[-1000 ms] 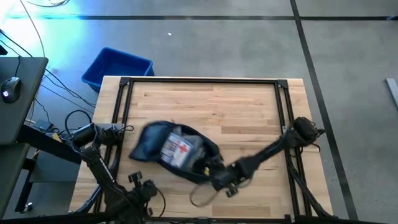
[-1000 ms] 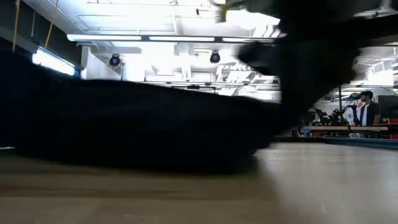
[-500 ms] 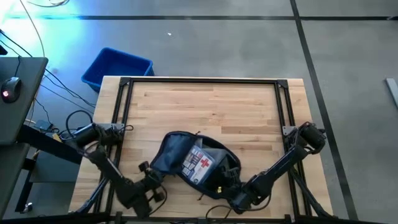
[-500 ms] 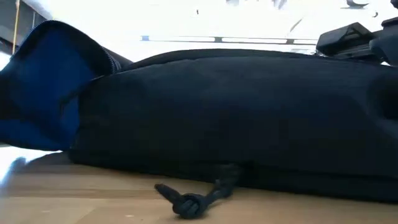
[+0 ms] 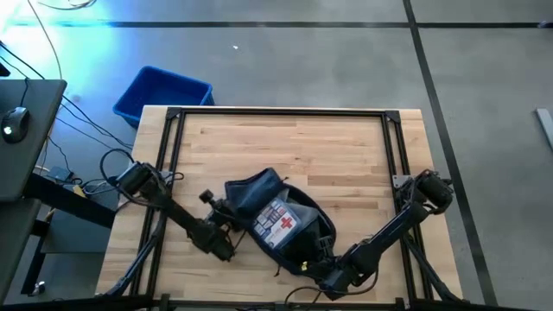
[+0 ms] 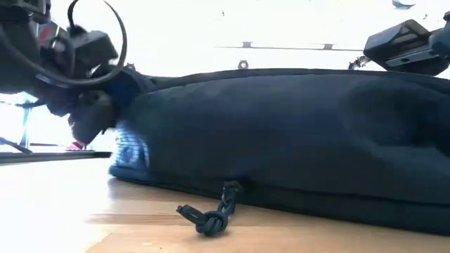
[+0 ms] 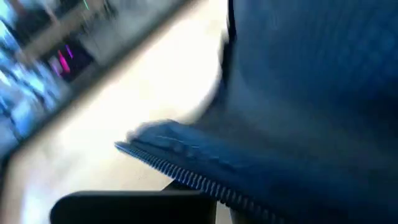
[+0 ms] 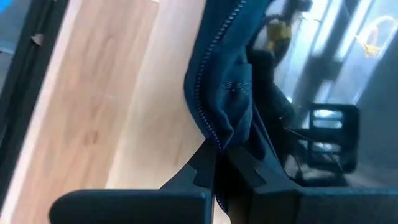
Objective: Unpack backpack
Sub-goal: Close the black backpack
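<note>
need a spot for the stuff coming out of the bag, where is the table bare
The far half of the light wooden table, between the black frame rails, is bare, and so is the right side beyond the dark navy fabric backpack. The near middle is crowded: left gripper at the backpack's left edge, right gripper pinching its zippered near edge.

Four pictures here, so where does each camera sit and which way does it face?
High view: above, facing down at a slant; table, both arms, backpack with pouch inside, blue bin.
Low view: tabletop height, facing level across; backpack, zipper cord.
Left wrist view: on the left arm, close against backpack fabric.
Right wrist view: on the right arm; right gripper pinches the zipper edge.
All four share the backpack.
</note>
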